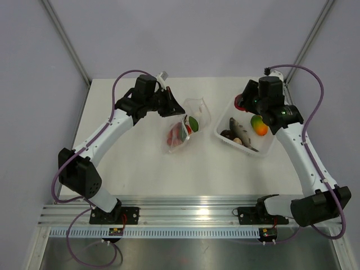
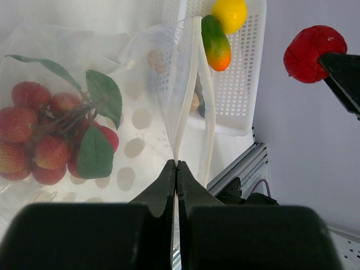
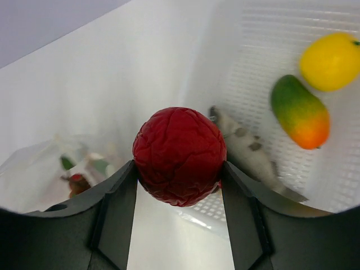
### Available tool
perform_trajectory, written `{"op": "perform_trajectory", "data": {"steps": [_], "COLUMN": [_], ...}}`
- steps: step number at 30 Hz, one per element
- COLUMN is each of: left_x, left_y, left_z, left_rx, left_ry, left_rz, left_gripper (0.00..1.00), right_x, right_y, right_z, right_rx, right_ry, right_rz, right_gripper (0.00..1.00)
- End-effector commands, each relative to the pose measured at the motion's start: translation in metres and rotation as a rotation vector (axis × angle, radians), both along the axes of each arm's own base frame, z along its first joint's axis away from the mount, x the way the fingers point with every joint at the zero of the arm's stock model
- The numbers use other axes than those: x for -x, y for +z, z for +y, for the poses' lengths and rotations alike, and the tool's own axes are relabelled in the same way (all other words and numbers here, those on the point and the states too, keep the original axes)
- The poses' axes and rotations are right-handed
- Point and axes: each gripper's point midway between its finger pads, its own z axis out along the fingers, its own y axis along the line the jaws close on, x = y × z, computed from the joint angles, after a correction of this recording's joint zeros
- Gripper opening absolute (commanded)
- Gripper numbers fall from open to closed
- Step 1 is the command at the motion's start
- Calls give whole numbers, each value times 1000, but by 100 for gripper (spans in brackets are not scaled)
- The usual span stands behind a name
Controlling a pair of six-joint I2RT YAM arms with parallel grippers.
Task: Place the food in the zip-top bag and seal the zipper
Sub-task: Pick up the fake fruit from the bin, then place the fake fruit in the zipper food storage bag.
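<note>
On the white table (image 1: pixel 146 169), your left pincer (image 2: pixel 176 164) is clamped shut on the bag's (image 2: pixel 135 56) zipper (image 2: pixel 190 90). Your right pincer (image 3: pixel 179 166) grips a red fruit (image 3: pixel 179 149) by the basket (image 1: pixel 264 147), at 3 o'clock from the bag. Grey walls (image 1: pixel 185 34) surround.

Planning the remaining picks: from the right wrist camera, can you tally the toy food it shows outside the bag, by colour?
Red: 1, the wrinkled red toy ball held in the right hand
Yellow: 1, the round yellow lemon-like toy
Green-orange: 1, the oval mango-like toy
Grey: 1, the speckled toy fish
Total: 4
</note>
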Motion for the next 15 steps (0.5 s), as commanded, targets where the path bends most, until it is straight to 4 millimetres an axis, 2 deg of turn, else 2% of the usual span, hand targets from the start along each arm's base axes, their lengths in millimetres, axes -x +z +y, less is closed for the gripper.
{"op": "perform_trajectory", "data": {"steps": [1, 3, 4, 5, 7, 11, 15], "left_x": [1, 1, 1, 1, 1, 1, 2], "left_y": [7, 7, 8, 9, 9, 13, 17], "left_z": [-4, -4, -4, -4, -4, -3, -4], "left_rx": [31, 31, 30, 31, 29, 28, 37], "left_ry": [-21, -21, -22, -23, -25, -24, -30], "left_rz": [-28, -28, -29, -30, -32, -43, -46], "left_gripper": [0, 0, 0, 0, 0, 0, 0], "right_x": [10, 12, 15, 15, 14, 17, 13], "right_y": [34, 38, 38, 37, 29, 17, 0], "right_z": [64, 86, 106, 115, 137, 175, 197], "right_rx": [-27, -43, -58, -61, -64, -53, -56], "right_ry": [161, 207, 253, 272, 311, 389, 427], "right_rz": [-63, -71, -66, -67, -54, -25, 7], "right_gripper": [17, 17, 17, 17, 17, 18, 19]}}
